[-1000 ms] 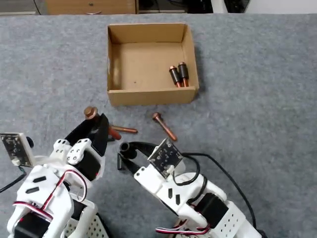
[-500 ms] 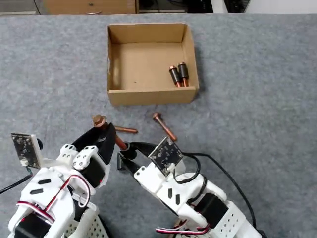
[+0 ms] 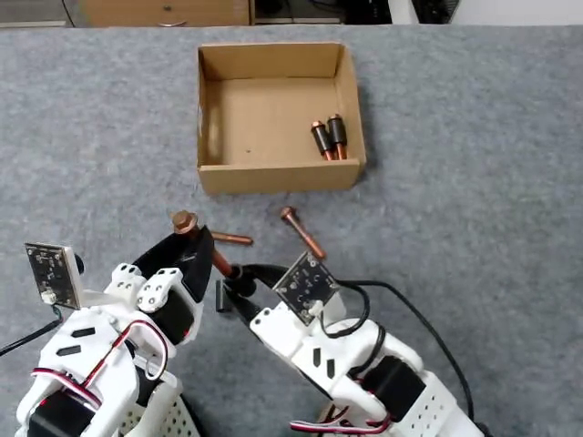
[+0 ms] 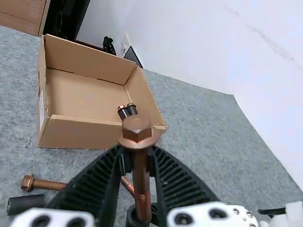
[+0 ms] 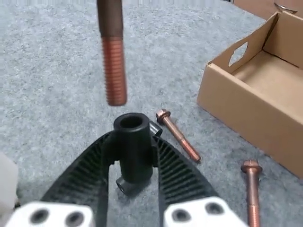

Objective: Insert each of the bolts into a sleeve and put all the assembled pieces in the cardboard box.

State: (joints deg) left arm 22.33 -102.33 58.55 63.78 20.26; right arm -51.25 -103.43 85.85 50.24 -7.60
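Grey carpet covers the surface [image 3: 474, 182] in the high view, with a wooden cabinet [image 3: 164, 11] at its far edge. We see the cardboard box [image 3: 278, 177] standing open, and two assembled pieces [image 3: 330, 138] lying side by side inside it against one side wall. On the robot's side of the box, the left claw [image 3: 202, 248] grips a bolt [image 3: 185, 221] whose shaft slants toward a black sleeve [image 3: 240, 276] clamped in the right claw [image 3: 241, 280]. Two loose bolts [image 3: 303, 233] lie between the claws and the box's front wall. From above we cannot tell whether the bolt's tip has entered the sleeve.

From the left wrist we get a white wall [image 4: 213, 42] behind the box. The bolt [image 4: 137, 161] stands upright, hex head uppermost, its shaft pinched between the claw's two ribbed fingers. Beyond the head, the ends of the assembled pieces [image 4: 127, 110] peek over the box's front wall. One loose bolt lies before that wall, with a loose sleeve [image 4: 21, 204] just beside it, on the side away from the box.

From the right wrist we see what the high view leaves unclear. The sleeve [image 5: 134, 146] is held upright between the fingers, mouth open upward. The bolt's threaded tip [image 5: 115, 71] hangs just above that mouth, apart from it. One loose bolt lies between the sleeve and the box's corner [image 5: 246, 113], the other farther right.
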